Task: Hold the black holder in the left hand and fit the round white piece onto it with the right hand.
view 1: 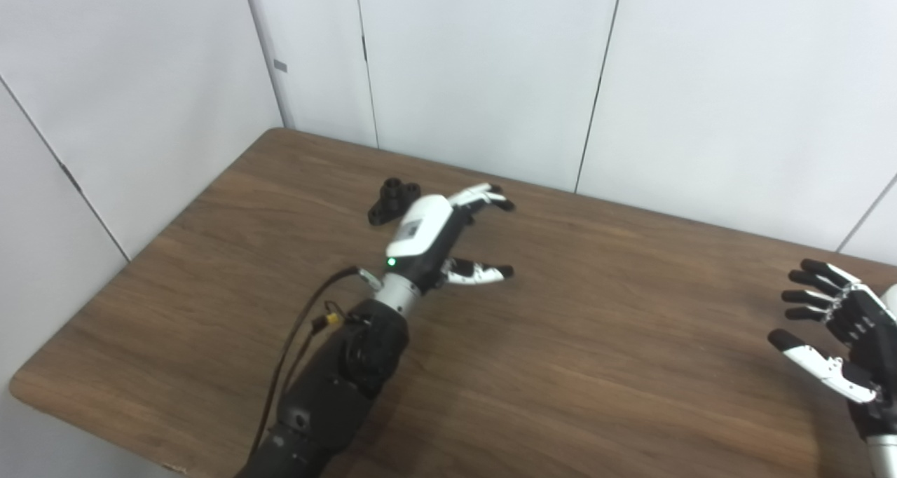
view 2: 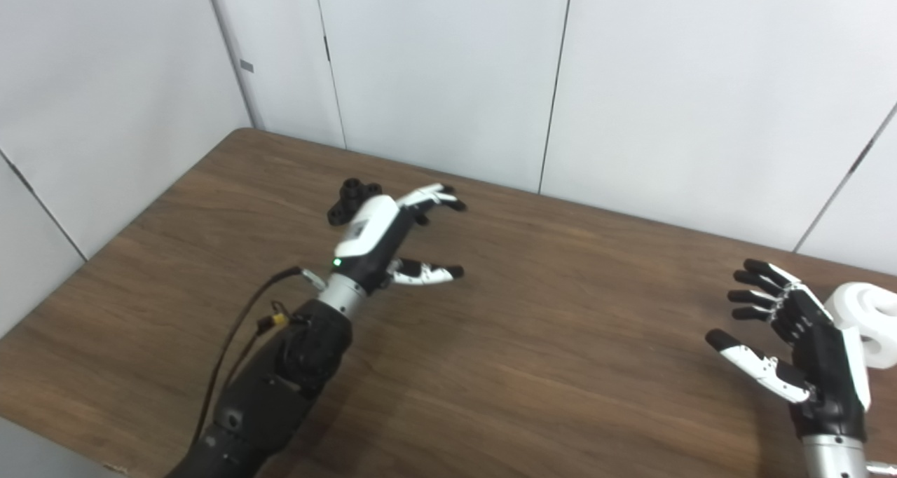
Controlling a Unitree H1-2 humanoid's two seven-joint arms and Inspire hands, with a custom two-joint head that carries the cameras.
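Two robot hands are over the brown wooden worktop (view 1: 560, 338), and neither holds anything. The left robot hand (view 1: 438, 229) reaches out above the far left part of the worktop, back upward, its fingers (view 1: 483, 196) stretched forward and its thumb (view 1: 480, 272) held apart from them, so it is spread. The black holder (view 1: 389, 199) lies on the worktop just beside this hand, at its far left side; whether the hand touches it cannot be told. The right robot hand (view 2: 799, 348) is raised at the right edge, palm turned toward the middle, fingers fanned wide and thumb out, well apart from the left one. The round white piece (view 2: 865, 317) sits on the worktop just behind it, partly hidden by the hand.
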